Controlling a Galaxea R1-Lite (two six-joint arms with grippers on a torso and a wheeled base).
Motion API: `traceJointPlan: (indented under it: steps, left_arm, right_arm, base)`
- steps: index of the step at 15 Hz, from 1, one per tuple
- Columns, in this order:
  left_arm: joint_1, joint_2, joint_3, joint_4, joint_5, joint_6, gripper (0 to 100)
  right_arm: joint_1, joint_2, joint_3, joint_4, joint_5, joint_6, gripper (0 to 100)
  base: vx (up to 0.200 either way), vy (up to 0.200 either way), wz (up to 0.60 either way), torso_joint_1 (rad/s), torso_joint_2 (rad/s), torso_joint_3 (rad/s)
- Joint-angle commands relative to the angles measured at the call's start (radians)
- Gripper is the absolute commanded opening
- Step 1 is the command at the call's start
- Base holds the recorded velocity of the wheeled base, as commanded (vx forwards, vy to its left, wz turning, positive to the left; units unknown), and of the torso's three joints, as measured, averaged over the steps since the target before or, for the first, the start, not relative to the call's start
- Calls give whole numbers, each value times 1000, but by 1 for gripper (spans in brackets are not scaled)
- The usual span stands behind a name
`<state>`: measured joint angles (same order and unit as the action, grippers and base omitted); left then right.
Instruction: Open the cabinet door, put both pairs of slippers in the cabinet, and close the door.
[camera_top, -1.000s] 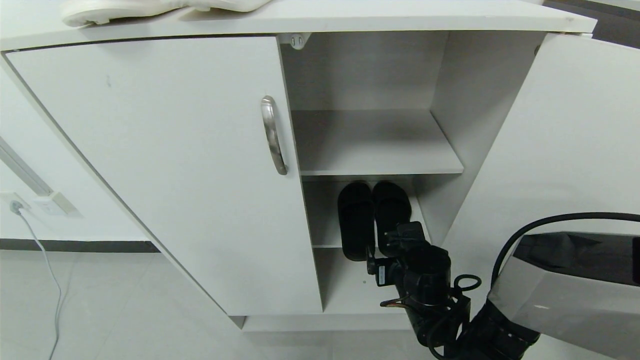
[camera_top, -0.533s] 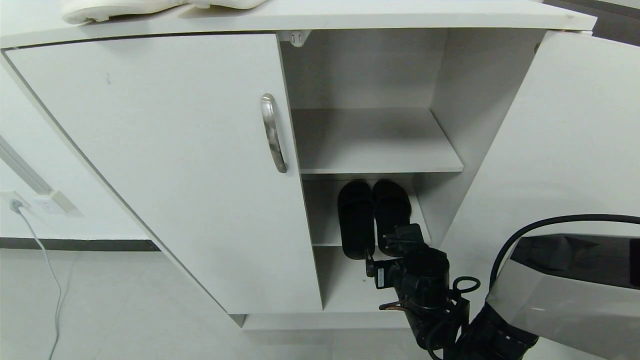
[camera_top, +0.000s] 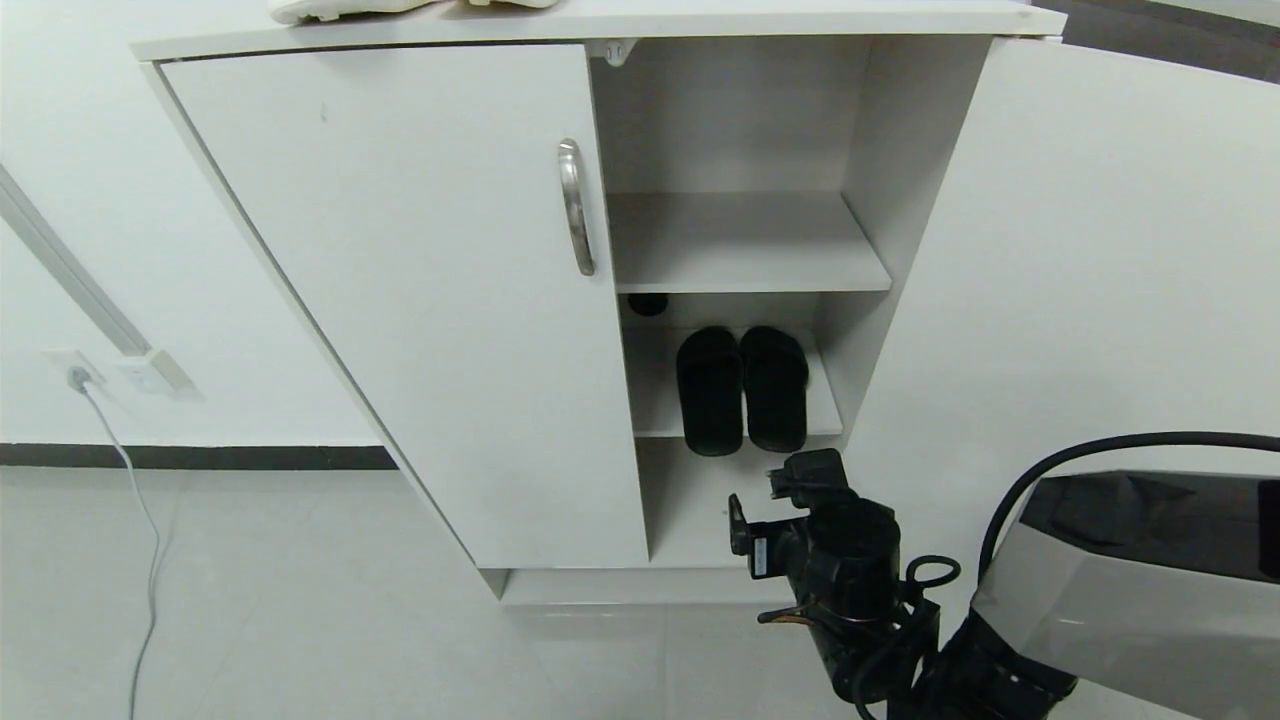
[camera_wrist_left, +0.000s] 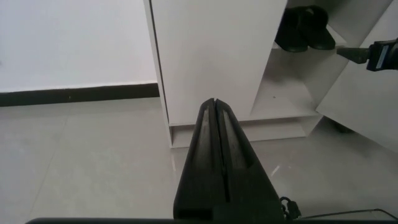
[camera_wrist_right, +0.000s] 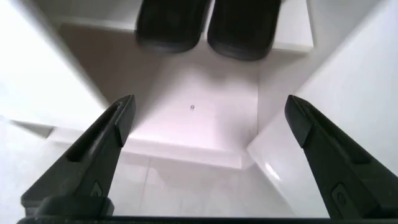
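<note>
1 pair of black rubber slippers (camera_top: 742, 388) sits on the white cabinet's middle shelf (camera_top: 652, 400); right gripper (camera_wrist_right: 209, 106) spread and empty below, left gripper (camera_wrist_left: 214, 107) pressed together. Shutting the door (camera_top: 1080, 250) now would strand the pale pair (camera_top: 340, 8) on top

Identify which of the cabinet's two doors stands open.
The right door, swung out to bare the shelves; the left door, with the metal handle, is shut.
</note>
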<state>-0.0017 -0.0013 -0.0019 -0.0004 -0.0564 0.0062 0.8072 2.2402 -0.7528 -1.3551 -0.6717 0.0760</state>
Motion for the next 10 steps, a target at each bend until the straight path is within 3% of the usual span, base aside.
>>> traceJointPlan:
  steps: [1, 10]
  left_arm:
    - [0, 1, 0, -1, 0, 0, 0]
    - [0, 1, 0, 0, 0, 0, 0]
  right_arm:
    - [0, 4, 4, 1, 0, 1, 100]
    - [-2, 9, 12, -10, -2, -1, 100]
  base:
    - [0, 0, 0, 0, 0, 0]
    - [0, 0, 0, 0, 0, 0]
